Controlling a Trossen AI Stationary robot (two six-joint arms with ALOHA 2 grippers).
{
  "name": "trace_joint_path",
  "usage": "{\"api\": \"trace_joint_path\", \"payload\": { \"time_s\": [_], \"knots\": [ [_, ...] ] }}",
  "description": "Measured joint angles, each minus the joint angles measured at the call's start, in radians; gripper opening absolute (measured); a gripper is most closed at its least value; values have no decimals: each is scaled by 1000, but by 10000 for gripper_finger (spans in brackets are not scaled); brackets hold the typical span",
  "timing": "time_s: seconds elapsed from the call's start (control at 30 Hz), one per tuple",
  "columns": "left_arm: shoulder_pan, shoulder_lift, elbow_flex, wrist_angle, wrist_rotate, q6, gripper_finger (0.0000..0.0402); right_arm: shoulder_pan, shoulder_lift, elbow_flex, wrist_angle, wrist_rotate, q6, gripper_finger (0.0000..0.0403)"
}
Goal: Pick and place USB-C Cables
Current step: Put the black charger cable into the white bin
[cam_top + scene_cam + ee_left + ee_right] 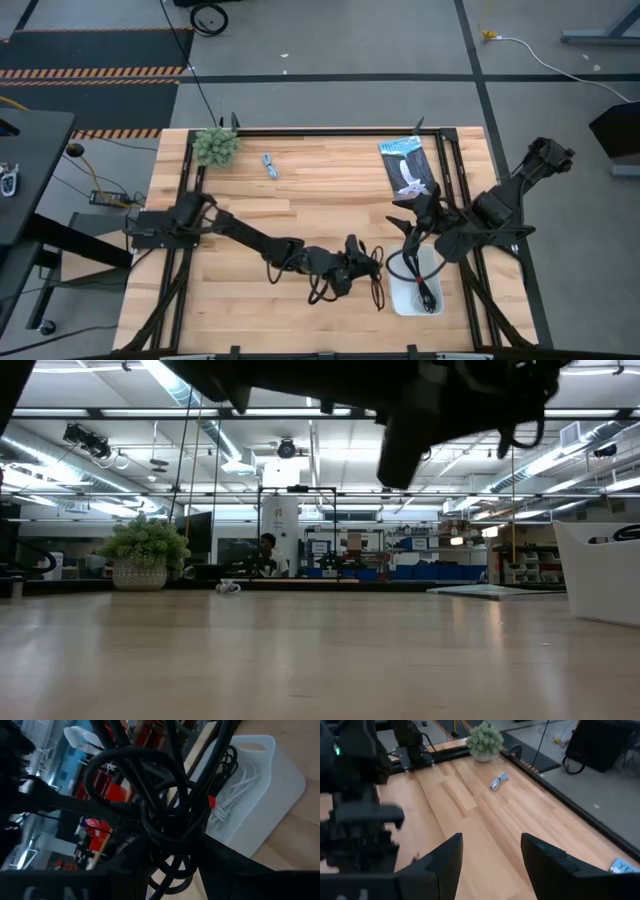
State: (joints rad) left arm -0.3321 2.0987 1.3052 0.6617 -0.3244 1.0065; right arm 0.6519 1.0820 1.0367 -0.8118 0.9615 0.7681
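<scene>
With the left claw (352,268) clamped on a tangled black cable (165,815), we risk its loops snagging the bin (403,297) rim, while the right claw (490,865) waits apart.

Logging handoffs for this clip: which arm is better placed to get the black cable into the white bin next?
Left, probably. The left gripper is shut on the black cable close beside the white bin. The right gripper is open and carries nothing, above the bin's far end.
</scene>
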Motion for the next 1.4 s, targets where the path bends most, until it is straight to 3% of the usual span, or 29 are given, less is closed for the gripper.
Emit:
{"api": "trace_joint_path", "payload": {
  "time_s": [0.2,0.5,0.6,0.77,0.97,1.4],
  "knots": [
    [-2,104,163,-88,-21,4,144,30,10,0,-10,69,-1,207],
    [16,256,555,-511,-12,-33,144,76,-38,0,-34,80,-3,207],
    [23,300,637,-571,9,-34,144,99,-44,0,-39,112,-2,207],
    [27,356,669,-507,77,-32,144,123,-43,0,-38,146,0,207],
    [29,365,671,-417,181,-139,144,142,-42,0,-42,148,25,207],
    [37,424,671,-460,115,-79,158,146,-26,-1,-35,166,27,207]
  ]
}}
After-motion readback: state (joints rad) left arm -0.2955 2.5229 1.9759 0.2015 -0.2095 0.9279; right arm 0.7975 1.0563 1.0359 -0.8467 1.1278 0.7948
